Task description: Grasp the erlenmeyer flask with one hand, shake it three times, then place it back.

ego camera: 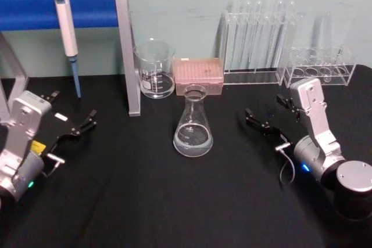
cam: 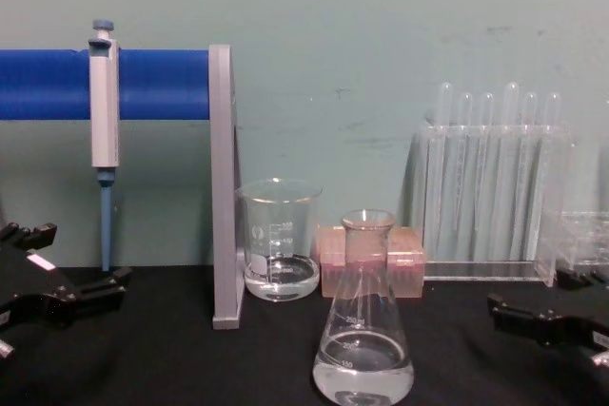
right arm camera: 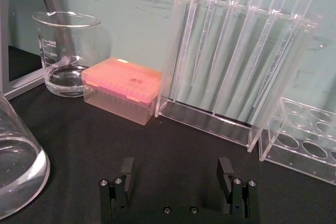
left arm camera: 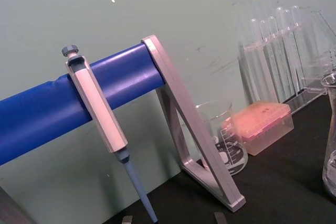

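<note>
A black table (ego camera: 145, 201) carries the glassware. A blue bar on a metal stand (ego camera: 129, 56) crosses the back left, with a pipette (ego camera: 67, 27) hanging from it. At the back right stands a clear rack of test tubes (ego camera: 256, 39). The flask (ego camera: 193, 123) stands upright mid-table, a little liquid in its base, in front of the pink box (ego camera: 200, 76) and the beaker (ego camera: 155, 69), touched by neither gripper. The right gripper (ego camera: 273, 114) rests well right of the flask, fingers spread apart and empty. The left gripper (ego camera: 72, 121) sits at the left edge, likewise spread and empty.
</note>
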`<state>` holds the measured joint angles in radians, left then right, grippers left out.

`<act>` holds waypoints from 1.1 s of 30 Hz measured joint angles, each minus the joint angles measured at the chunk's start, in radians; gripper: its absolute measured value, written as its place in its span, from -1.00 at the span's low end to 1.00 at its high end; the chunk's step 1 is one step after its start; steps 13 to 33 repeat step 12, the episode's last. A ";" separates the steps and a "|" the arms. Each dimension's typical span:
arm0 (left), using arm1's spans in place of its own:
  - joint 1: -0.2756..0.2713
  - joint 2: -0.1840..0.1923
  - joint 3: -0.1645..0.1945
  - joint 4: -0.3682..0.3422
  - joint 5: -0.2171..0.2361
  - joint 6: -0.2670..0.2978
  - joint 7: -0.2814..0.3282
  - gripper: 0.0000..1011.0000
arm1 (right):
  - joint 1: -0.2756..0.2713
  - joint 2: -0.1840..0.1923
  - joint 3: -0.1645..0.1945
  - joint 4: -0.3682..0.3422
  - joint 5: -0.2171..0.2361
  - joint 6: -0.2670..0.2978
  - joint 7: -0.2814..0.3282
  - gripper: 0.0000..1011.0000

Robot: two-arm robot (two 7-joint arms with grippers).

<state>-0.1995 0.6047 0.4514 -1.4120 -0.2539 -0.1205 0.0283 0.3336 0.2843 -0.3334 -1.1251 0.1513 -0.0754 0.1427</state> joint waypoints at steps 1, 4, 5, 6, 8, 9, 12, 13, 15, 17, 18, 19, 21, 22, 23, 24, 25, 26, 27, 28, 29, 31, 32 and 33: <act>0.000 0.000 0.000 0.000 0.000 0.000 0.000 0.98 | 0.000 0.000 0.000 0.000 0.000 0.000 0.000 0.98; 0.000 0.000 0.000 0.000 0.000 0.000 0.000 0.98 | 0.000 0.000 0.000 0.000 0.000 0.000 0.000 0.98; 0.000 0.000 0.000 0.000 0.000 0.000 0.000 0.98 | 0.000 0.000 0.000 0.000 0.000 0.000 0.000 0.98; 0.000 0.000 0.000 0.000 0.000 0.000 0.000 0.98 | 0.000 0.000 0.000 0.000 0.000 0.000 0.000 0.98; 0.000 0.000 0.000 0.000 0.000 0.000 0.000 0.98 | 0.000 0.000 0.000 0.000 0.000 0.000 0.000 0.98; 0.000 0.000 0.000 0.000 0.000 0.000 0.000 0.98 | 0.000 0.000 0.000 0.000 0.000 0.000 0.000 0.98; 0.000 0.000 0.000 0.000 0.000 0.000 0.000 0.98 | 0.000 0.000 0.000 0.000 0.000 0.000 0.000 0.98; 0.000 0.000 0.000 0.000 0.000 0.000 0.000 0.98 | 0.000 0.000 0.000 0.000 0.000 0.000 0.000 0.98; 0.000 0.000 0.000 0.000 0.000 0.000 0.000 0.98 | 0.000 0.000 0.000 0.000 0.000 0.000 0.000 0.98; 0.000 0.000 0.000 0.000 0.000 0.000 0.000 0.98 | 0.000 0.000 0.000 0.000 0.000 0.000 0.000 0.98; 0.000 0.000 0.000 0.000 0.000 0.000 0.000 0.98 | 0.000 0.000 0.000 0.000 0.000 0.000 0.000 0.98; 0.000 0.000 0.000 0.000 0.000 0.000 0.000 0.98 | 0.000 0.000 0.000 0.000 0.000 0.000 0.000 0.98; 0.000 0.000 0.000 0.000 0.000 0.000 0.000 0.98 | 0.000 0.000 0.000 0.000 0.000 0.000 0.000 0.98; 0.000 0.000 0.000 0.000 0.000 0.000 0.000 0.98 | 0.000 0.000 0.000 0.000 0.000 0.000 0.000 0.98; 0.000 0.000 0.000 0.000 0.000 0.000 0.000 0.98 | 0.000 0.000 0.000 0.000 0.000 0.000 0.000 0.98; 0.000 0.000 0.000 0.000 0.000 0.000 0.000 0.98 | 0.000 0.000 0.000 0.000 0.000 0.000 0.000 0.98; 0.000 0.000 0.000 0.000 0.000 0.000 0.000 0.98 | 0.000 0.000 0.000 0.000 0.000 0.000 0.000 0.98; 0.000 0.000 0.000 0.000 0.000 0.000 0.000 0.98 | 0.000 0.000 0.000 0.000 0.000 0.000 0.000 0.98; 0.000 0.000 0.000 0.000 0.000 0.000 0.000 0.98 | 0.000 0.000 0.000 0.000 0.000 0.000 0.000 0.98; 0.000 0.000 0.000 0.000 0.000 0.000 0.000 0.98 | 0.000 0.000 0.000 0.000 0.000 0.000 0.000 0.98; 0.000 0.000 0.000 0.000 0.000 0.000 0.000 0.98 | 0.000 0.000 0.000 0.000 0.000 0.000 0.000 0.98; 0.000 0.000 0.000 0.000 0.000 0.000 0.000 0.98 | 0.000 0.000 0.000 0.000 0.000 0.000 0.000 0.98; 0.000 0.000 0.000 0.000 0.000 0.000 0.000 0.98 | 0.000 0.000 0.000 0.000 0.000 0.000 0.000 0.98; 0.000 0.000 0.000 0.000 0.000 0.000 0.000 0.98 | 0.000 0.000 0.000 0.000 0.000 0.000 0.000 0.98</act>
